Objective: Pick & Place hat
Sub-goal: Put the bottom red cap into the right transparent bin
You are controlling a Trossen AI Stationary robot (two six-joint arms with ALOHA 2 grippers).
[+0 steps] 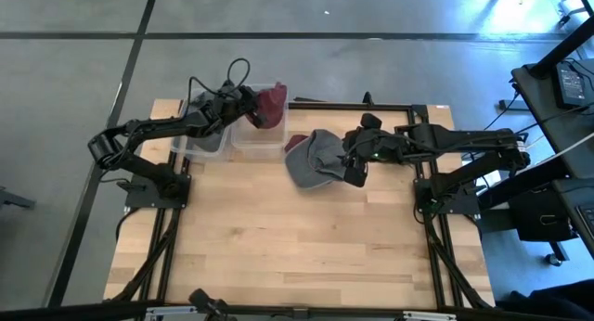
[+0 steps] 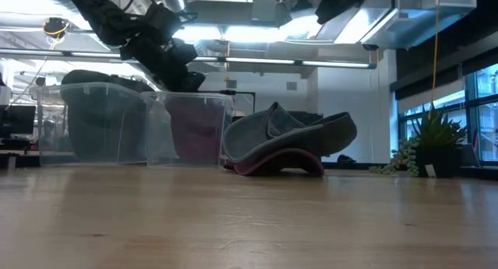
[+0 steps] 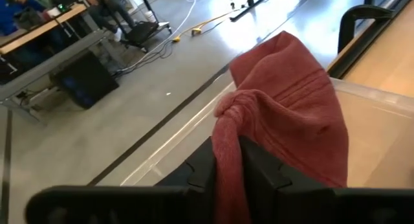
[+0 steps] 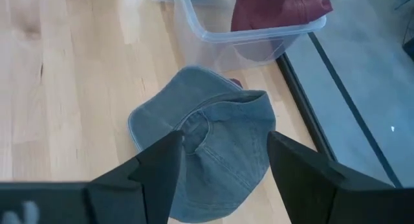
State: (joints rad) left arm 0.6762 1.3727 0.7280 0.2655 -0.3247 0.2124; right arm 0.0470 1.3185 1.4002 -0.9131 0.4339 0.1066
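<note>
Red hat in the bin, grey hat on the counter.

Left tool (image 1: 263, 106) is clamped tight on the red hat (image 3: 284, 114), which hangs from it down inside the clear bin (image 1: 258, 140). Right tool (image 4: 220, 149) is spread wide w/ nothing in it, hovering right over the grey hat (image 4: 207, 153), which lies on the counter (image 1: 297, 237) beside that bin.

A potted plant (image 2: 436, 144) stands beyond the wooden table (image 1: 306, 247).
</note>
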